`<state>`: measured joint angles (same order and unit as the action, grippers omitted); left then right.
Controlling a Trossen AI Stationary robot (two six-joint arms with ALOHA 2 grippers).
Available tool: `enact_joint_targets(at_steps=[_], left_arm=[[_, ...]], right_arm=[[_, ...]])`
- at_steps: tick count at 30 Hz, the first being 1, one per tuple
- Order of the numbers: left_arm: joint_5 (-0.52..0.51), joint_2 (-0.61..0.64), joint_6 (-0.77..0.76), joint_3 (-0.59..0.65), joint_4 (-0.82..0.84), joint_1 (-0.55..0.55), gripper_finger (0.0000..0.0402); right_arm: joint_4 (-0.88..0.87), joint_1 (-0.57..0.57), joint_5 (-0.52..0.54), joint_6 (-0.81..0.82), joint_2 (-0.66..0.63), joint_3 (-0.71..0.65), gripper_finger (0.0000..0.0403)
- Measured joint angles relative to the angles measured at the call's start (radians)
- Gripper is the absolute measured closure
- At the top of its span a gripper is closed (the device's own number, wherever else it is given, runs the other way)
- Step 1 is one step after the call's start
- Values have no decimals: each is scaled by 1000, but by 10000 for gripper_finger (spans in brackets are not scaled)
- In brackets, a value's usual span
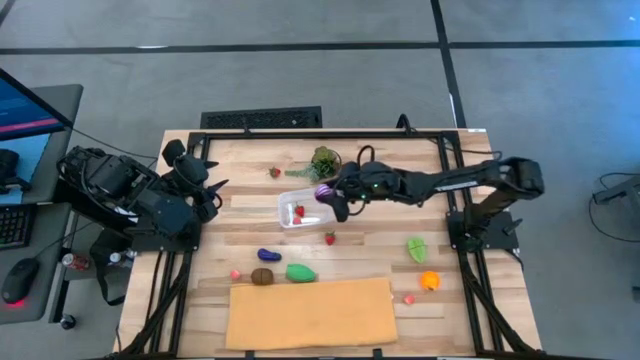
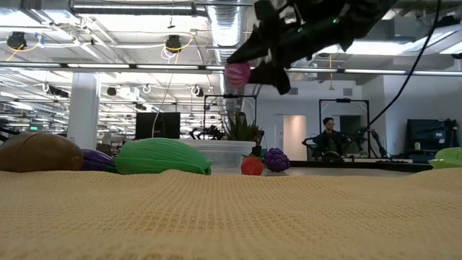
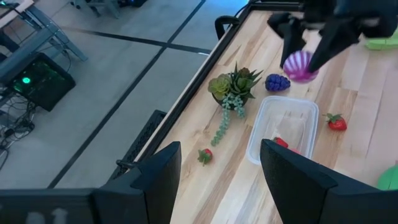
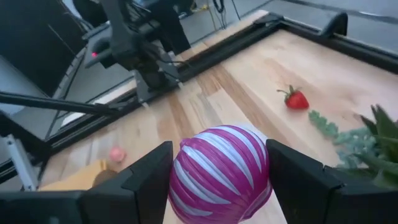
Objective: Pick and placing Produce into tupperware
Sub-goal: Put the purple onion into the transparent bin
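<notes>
Step in hand: your right fingers [image 1: 327, 195] gripped a pink striped piece [image 4: 219, 172] above the tub [image 1: 300, 208]'s rim. You needed it centred over the tub before letting go.
Tub, mid-counter [image 1: 250, 215]: one strawberry [image 1: 298, 211], perhaps two.
Left fingers [image 3: 217, 168]: apart, empty.

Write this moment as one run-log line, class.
right gripper: jaws shut on pink striped piece, above tupperware | left gripper: open, waiting at table's left | tupperware: one strawberry inside
</notes>
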<state>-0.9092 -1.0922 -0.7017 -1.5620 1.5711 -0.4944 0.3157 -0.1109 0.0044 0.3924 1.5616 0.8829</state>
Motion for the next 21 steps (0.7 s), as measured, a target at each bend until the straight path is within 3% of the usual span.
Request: enact_joint_targets(at_steps=[11,21], left_arm=[[-5,0,0,0,0,0,190],[-5,0,1,0,0,0,190]], right_arm=[[33,-9,0,53,154,0,171],[36,-9,10,54,179,0,171]])
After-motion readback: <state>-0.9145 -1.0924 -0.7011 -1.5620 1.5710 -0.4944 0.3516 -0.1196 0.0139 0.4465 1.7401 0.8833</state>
